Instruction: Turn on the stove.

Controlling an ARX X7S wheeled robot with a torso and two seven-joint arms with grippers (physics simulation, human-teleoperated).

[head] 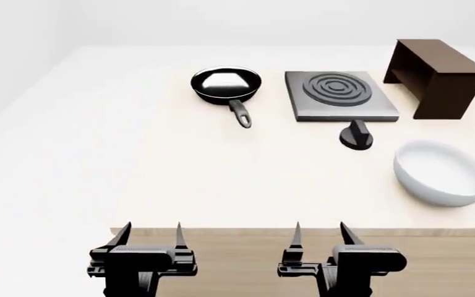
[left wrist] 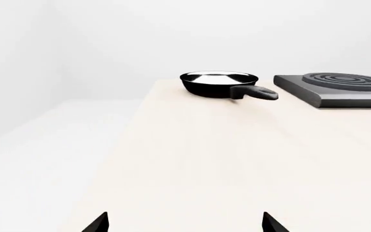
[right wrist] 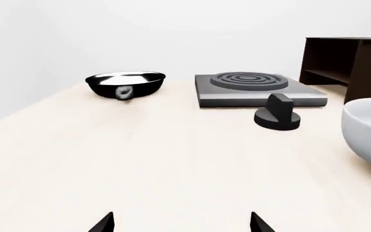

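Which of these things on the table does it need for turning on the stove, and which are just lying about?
Needed:
- stove
- knob, the small black one in front of the stove

Just lying about:
- frying pan
- white bowl
- brown shelf

Head view high above table (head: 221,179); both wrist views low, sharing stove (right wrist: 256,89).

in the left wrist view, stove (left wrist: 337,88) cut off at the frame edge, knob out of frame; only two dark fingertips (left wrist: 97,223) of the left gripper poking in. in the right wrist view, white bowl (right wrist: 369,130) and brown shelf (right wrist: 347,65) clipped at the edge; pan handle (right wrist: 123,92) foreshortened to a blurry stub. in the head view, both arms cropped below the grippers.
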